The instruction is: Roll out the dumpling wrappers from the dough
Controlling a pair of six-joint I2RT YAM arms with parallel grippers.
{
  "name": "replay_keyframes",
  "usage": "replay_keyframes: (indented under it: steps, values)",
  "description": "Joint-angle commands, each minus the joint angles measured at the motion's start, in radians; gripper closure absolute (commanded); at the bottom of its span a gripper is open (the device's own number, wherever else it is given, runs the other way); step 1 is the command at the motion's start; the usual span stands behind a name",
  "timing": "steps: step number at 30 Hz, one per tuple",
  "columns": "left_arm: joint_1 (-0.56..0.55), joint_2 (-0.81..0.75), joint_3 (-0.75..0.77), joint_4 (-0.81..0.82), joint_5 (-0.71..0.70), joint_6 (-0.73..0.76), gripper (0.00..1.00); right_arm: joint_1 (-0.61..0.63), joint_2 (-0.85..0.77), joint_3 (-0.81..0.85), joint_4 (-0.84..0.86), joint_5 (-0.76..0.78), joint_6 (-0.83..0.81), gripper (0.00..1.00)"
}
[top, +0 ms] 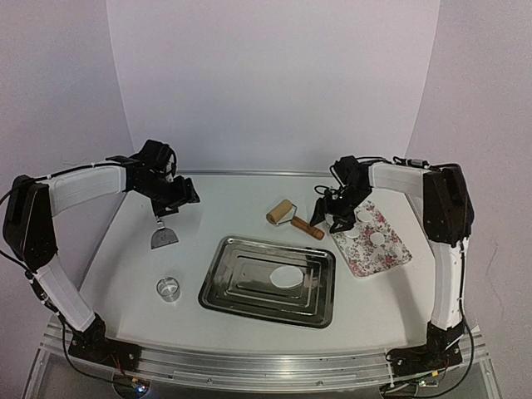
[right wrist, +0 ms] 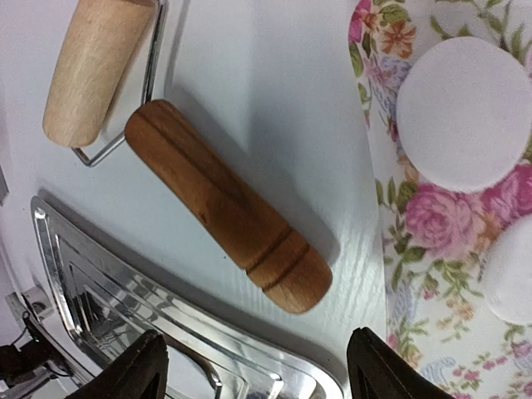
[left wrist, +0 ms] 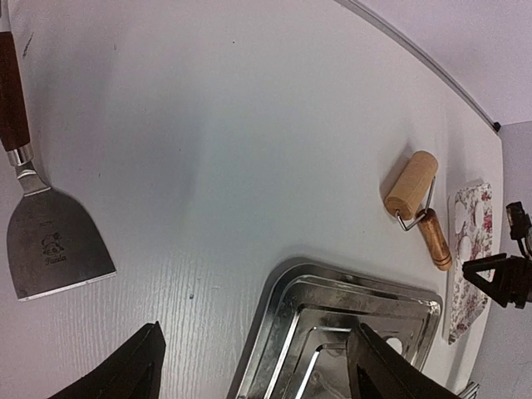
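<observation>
Reading the scraper blade in the left wrist view, we find a small stamped emblem with a line of lettering beneath it, too small to make out. Counting from the top view, we see three dumpling wrappers. They are small white discs lying apart from one another on one floral mat, at about 2 o'clock from the metal tray. One larger white oval of dough lies flat inside that tray, toward its 3 o'clock end. One rolling pin, with a pale wooden roller and a darker handle, rests on the table at 12 o'clock from the tray, just beside the mat's 9 o'clock edge. One clear ring stands at 9 o'clock from the tray, and the single scraper lies at 10 o'clock. The left gripper hangs near the scraper's handle end, its fingers spread and holding nothing. The right gripper hovers between the rolling pin's handle and the mat, likewise spread and empty. Its wrist view shows two of the wrappers.
</observation>
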Motion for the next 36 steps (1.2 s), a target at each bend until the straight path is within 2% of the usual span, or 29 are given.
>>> replay_keyframes:
  steps: [1,8,11,16,20,23,27,36]
  values:
    - [0.031,-0.027,-0.019,-0.013,0.016,-0.02,0.24,0.009,-0.117,-0.036,-0.081,0.14,-0.109,0.25]
    - [0.047,-0.103,-0.095,-0.088,-0.01,-0.049,0.24,0.008,-0.229,-0.091,-0.081,0.214,-0.107,0.22]
    - [0.047,-0.116,-0.164,-0.223,-0.079,-0.096,0.25,0.002,-0.279,-0.111,-0.07,0.216,-0.024,0.16]
    - [0.046,-0.249,-0.322,-0.284,-0.051,-0.176,0.3,0.0,-0.35,-0.197,0.049,0.187,0.168,0.14]
    - [0.044,-0.336,-0.383,-0.355,-0.01,-0.195,0.31,-0.001,-0.419,-0.266,0.096,0.264,0.194,0.13]
    - [0.031,-0.365,-0.428,-0.399,0.021,-0.2,0.32,-0.001,-0.521,-0.353,0.167,0.379,0.182,0.11]
    - [0.025,-0.383,-0.488,-0.385,0.088,-0.22,0.32,-0.001,-0.628,-0.459,0.279,0.466,0.141,0.03]
    - [0.02,-0.39,-0.579,-0.238,0.133,-0.303,0.35,-0.001,-0.679,-0.533,0.327,0.387,0.111,0.02]
